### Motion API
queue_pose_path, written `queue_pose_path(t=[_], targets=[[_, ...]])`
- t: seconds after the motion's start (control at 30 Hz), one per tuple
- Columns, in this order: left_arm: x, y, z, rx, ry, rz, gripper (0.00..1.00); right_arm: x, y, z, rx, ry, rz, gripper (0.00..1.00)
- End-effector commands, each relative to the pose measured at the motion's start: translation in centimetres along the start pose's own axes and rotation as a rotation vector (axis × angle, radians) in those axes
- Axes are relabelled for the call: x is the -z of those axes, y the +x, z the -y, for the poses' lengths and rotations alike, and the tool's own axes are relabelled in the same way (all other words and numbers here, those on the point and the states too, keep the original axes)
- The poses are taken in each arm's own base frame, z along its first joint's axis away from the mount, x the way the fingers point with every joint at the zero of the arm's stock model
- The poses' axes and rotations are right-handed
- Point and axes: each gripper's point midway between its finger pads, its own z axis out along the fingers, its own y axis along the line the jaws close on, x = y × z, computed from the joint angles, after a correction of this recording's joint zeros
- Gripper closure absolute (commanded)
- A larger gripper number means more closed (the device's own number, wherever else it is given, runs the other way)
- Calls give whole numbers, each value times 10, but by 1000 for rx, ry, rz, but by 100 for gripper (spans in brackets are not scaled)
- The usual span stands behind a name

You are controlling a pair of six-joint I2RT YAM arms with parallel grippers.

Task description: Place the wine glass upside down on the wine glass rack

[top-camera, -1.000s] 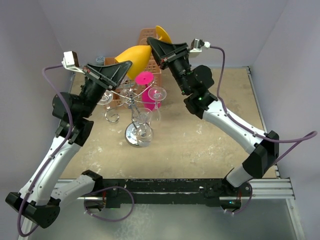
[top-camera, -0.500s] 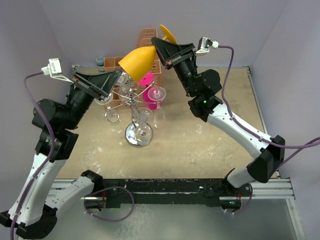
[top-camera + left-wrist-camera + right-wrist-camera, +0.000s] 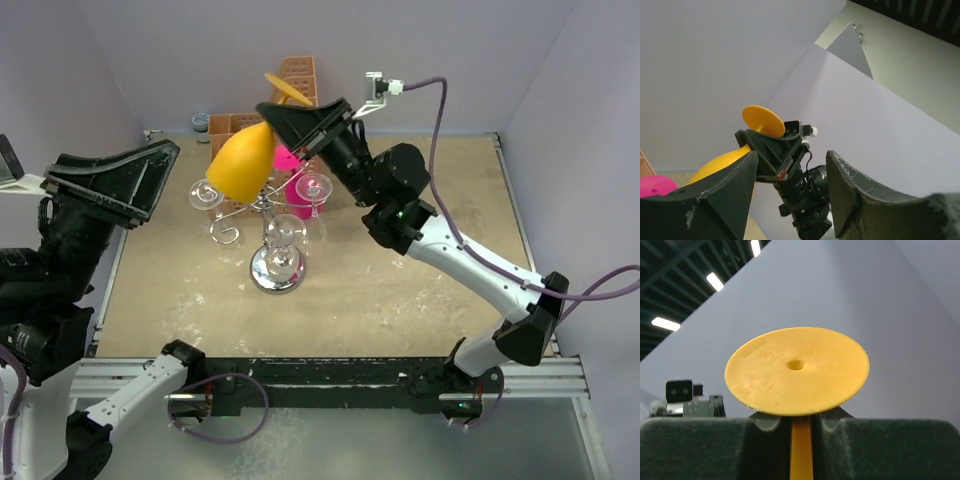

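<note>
Obs.: the wine glass (image 3: 243, 160), yellow, is held in the air above and behind the wine glass rack (image 3: 277, 272). It is tilted, foot up and bowl down toward the left. The right pincer (image 3: 801, 427) is clamped on the stem just under the foot. The left pincer (image 3: 792, 165) is drawn off to the left, its fingers apart, with nothing between them.

Rack state: clear glasses (image 3: 205, 195) are already hung on several scroll arms. A pink glass (image 3: 292, 158) hangs at the back of the rack, and an orange basket (image 3: 300, 72) stands close behind it.

Risks, as judged:
- The wide bowl could be swung into a hung clear glass on the way down, so that the glass is knocked from its arm or the rack is rocked on its base. A free arm must be picked first.
- With the grip so near the foot, the fingers may be fouled on the wire before the foot is seated.
- A smooth stem held at a tilt could be let slip or turn in the grip.
- If released before the foot is caught by the scroll, the glass would be dropped onto the surface.
</note>
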Motion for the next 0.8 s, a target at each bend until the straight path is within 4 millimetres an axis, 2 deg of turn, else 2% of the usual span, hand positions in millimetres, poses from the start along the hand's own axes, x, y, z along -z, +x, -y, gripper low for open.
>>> queue_pose_path(t=[0.0, 0.1, 0.17, 0.27, 0.47, 0.6, 0.77], targets=[[-15, 8, -31, 101, -157, -11, 45, 1, 14, -35, 138, -119, -17, 100], [-35, 26, -29, 258, -76, -33, 43, 5, 30, -41, 208, -133, -2, 100], [-46, 41, -36, 333, -69, -70, 42, 4, 38, -48, 262, -158, 1, 100], [-51, 42, -41, 370, -90, -65, 41, -2, 46, -53, 346, -167, 3, 100], [-44, 27, -28, 379, -63, -22, 41, -13, 50, -64, 420, -227, 24, 100], [-35, 22, -33, 362, -122, -11, 42, -18, 59, -69, 428, -263, 10, 100], [-23, 19, -38, 359, -180, 2, 50, -20, 74, -69, 462, -270, -13, 100]])
